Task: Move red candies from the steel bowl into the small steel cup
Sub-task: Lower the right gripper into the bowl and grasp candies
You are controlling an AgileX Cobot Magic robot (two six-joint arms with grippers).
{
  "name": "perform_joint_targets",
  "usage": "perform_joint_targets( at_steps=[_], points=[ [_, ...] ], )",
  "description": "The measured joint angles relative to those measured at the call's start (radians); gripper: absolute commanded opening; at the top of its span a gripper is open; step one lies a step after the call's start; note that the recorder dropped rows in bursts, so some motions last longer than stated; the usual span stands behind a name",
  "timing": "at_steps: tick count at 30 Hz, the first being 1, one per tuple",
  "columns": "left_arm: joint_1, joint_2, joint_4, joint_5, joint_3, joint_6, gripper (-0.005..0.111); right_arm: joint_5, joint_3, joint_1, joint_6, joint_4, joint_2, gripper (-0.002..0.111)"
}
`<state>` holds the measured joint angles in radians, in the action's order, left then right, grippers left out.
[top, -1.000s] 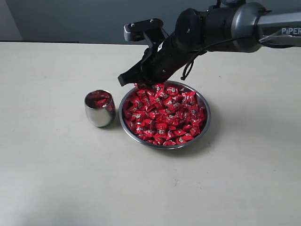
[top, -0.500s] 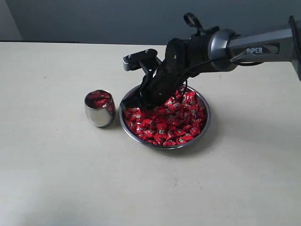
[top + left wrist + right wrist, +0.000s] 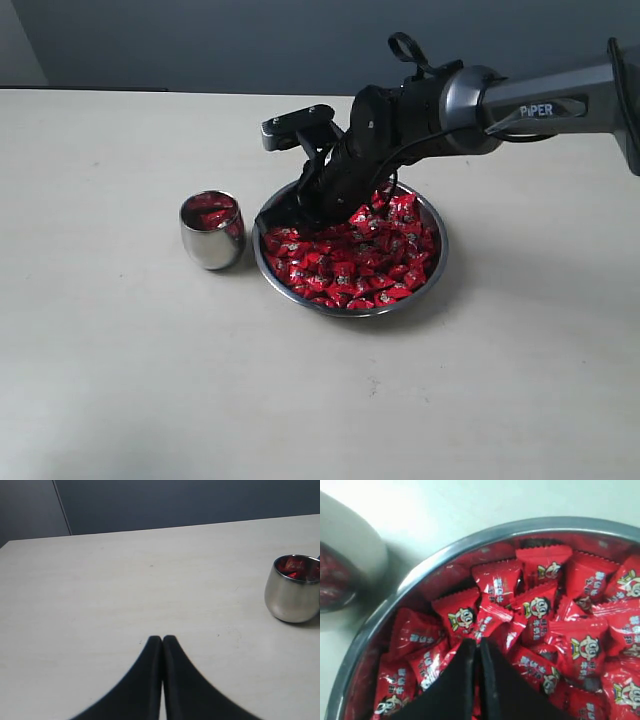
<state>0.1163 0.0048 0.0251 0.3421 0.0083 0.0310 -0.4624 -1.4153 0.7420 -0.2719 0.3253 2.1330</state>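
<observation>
The steel bowl point(image 3: 438, 250) sits mid-table, heaped with red candies point(image 3: 345, 268). My right gripper point(image 3: 291, 216) is down in the bowl's left side, its tips among the candies. In the right wrist view the right gripper point(image 3: 477, 643) has its fingers pressed nearly together with a sliver of red wrapper between them, amid red candies point(image 3: 540, 605) inside the bowl's rim point(image 3: 445, 550). The small steel cup point(image 3: 212, 232) stands just left of the bowl and holds a few red candies. My left gripper point(image 3: 162, 639) is shut and empty over bare table, with the cup point(image 3: 292, 592) off to one side.
The pale tabletop point(image 3: 120, 380) stretches all round the bowl and cup. A dark wall runs behind the table's far edge point(image 3: 150, 90). The right arm's dark body point(image 3: 470, 95) reaches in from the right, above the bowl's far side.
The right arm dropped from above the bowl's far-left rim down into the candies a second ago. Since half a second ago it has barely moved. The cup and bowl stayed put.
</observation>
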Motion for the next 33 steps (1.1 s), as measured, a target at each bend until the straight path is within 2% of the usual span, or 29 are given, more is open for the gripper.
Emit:
perform_joint_targets(
  at_steps=[11,14,18,20,25,29,30,31,32,33],
  points=[
    [0.0,0.0,0.0,0.0,0.0,0.0,0.0,0.015,0.0,0.0,0.0,0.016,-0.013,0.002],
    [0.0,0.0,0.0,0.0,0.0,0.0,0.0,0.011,0.0,0.0,0.0,0.016,-0.028,0.013],
    [0.0,0.0,0.0,0.0,0.0,0.0,0.0,0.008,0.0,0.0,0.0,0.017,-0.032,0.037],
    [0.0,0.0,0.0,0.0,0.0,0.0,0.0,0.006,0.0,0.0,0.0,0.019,-0.028,0.044],
    [0.0,0.0,0.0,0.0,0.0,0.0,0.0,0.01,0.0,0.0,0.0,0.019,-0.01,0.041],
    [0.0,0.0,0.0,0.0,0.0,0.0,0.0,0.029,0.0,0.0,0.0,0.021,0.008,0.035],
    [0.0,0.0,0.0,0.0,0.0,0.0,0.0,0.031,0.0,0.0,0.0,0.022,0.016,0.03],
    [0.0,0.0,0.0,0.0,0.0,0.0,0.0,0.037,0.0,0.0,0.0,0.024,0.02,0.013],
    [0.0,0.0,0.0,0.0,0.0,0.0,0.0,0.036,0.0,0.0,0.0,0.024,0.026,0.003],
    [0.0,0.0,0.0,0.0,0.0,0.0,0.0,0.036,0.0,0.0,0.0,0.024,0.026,0.001]
  ],
)
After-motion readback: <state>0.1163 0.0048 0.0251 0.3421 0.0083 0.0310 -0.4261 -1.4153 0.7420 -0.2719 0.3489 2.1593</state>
